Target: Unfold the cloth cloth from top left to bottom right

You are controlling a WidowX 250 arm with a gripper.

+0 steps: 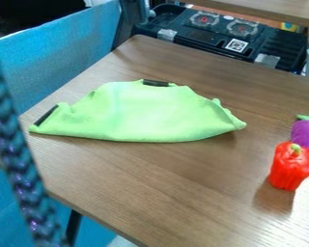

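Note:
A light green cloth lies folded on the brown wooden table, left of its middle. Its lower edge is long and gently curved, running from a pointed left corner to a pointed right corner. The upper part narrows to a rumpled top edge with a black strip on it. Another black strip runs along the left corner. The right end is creased and casts a small shadow.
A red toy pepper stands at the table's right side, with a purple toy vegetable just behind it. A dark toy stove is beyond the far edge. A blurred braided strand hangs close at the left.

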